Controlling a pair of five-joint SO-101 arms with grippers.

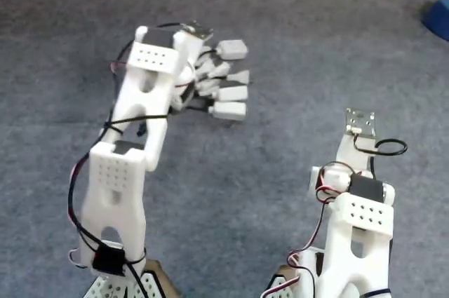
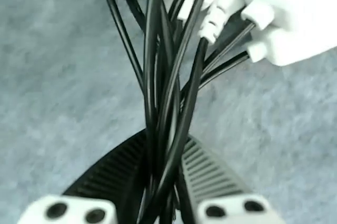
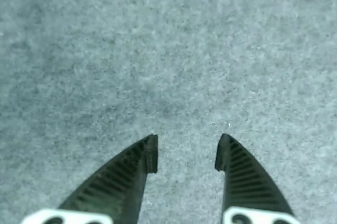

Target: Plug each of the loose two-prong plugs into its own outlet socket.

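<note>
Several white plugs [image 1: 228,91] lie bunched toward 12 o'clock on the table [image 1: 280,45], their black cords [image 2: 158,103] pinched in the closed left gripper [image 2: 166,150], while the right gripper [image 3: 187,153] at 3 o'clock hangs open and empty; the step looks like gathering, and the next move calls for singling out one plug.

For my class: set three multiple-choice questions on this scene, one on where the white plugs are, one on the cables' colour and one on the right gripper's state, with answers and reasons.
1. The white plugs lie:
A) by the left gripper
B) at the table's near edge
C) on a shelf

2. The cables in its grip are:
A) red
B) black
C) yellow

3. The right gripper is:
A) open and empty
B) shut on a plug
C) shut on a cable

Answers:
1 A, the high view has them at that arm's tip.
2 B, the cords are black throughout.
3 A, bare grey carpet shows between its jaws.
</note>
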